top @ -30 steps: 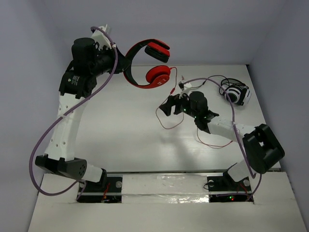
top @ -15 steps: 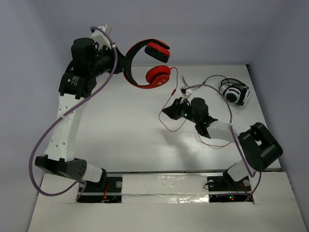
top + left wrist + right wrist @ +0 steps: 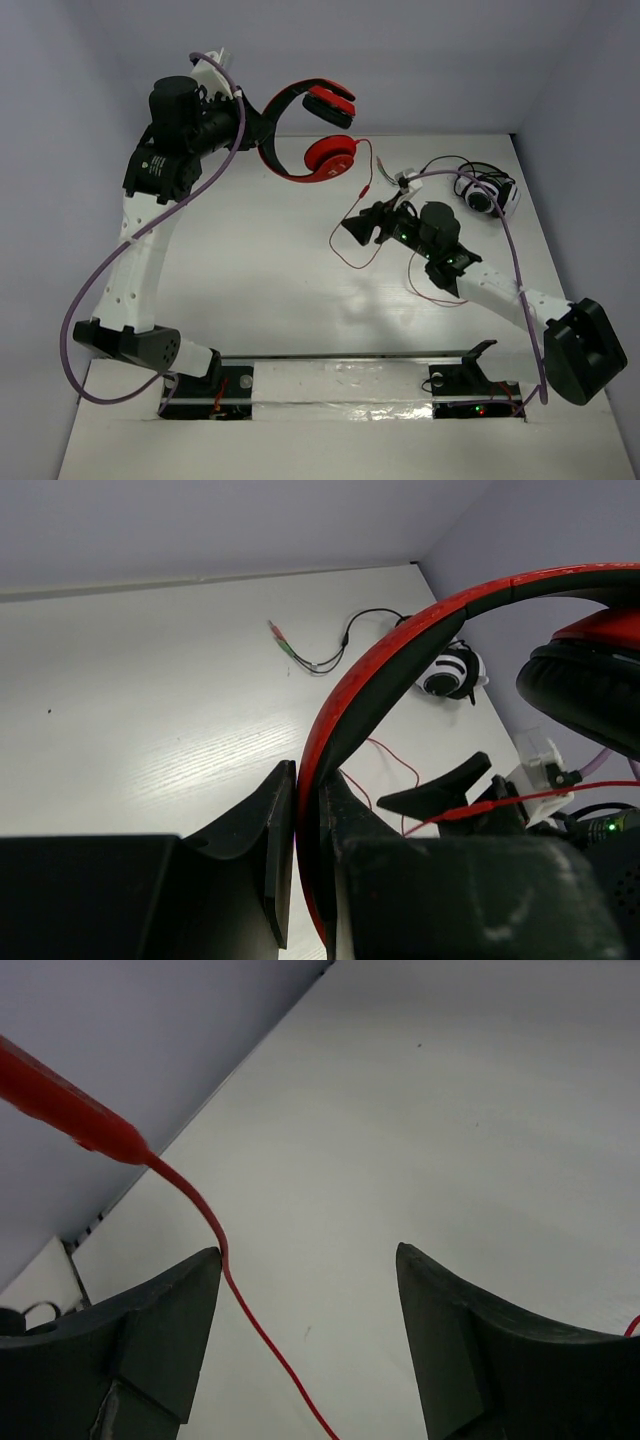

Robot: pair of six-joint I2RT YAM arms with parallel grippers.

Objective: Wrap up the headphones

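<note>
Above the white desk (image 3: pixel 250 260), the left tool (image 3: pixel 300 820) clamps the red over-ear headphones (image 3: pixel 325 155) aloft, so their thin red cable (image 3: pixel 205 1215) hangs freely inside the open, empty right tool (image 3: pixel 310 1290).

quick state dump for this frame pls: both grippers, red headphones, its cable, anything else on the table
left gripper: shut on the headband of the red headphones, held up off the table
right gripper: open, well above the table, nothing pinched
red cable: hangs loose, passes between the right jaws close to one finger, rest loops on the table
other: white and black headphones at the far right of the table
wrap: not done, cable unwound
</note>
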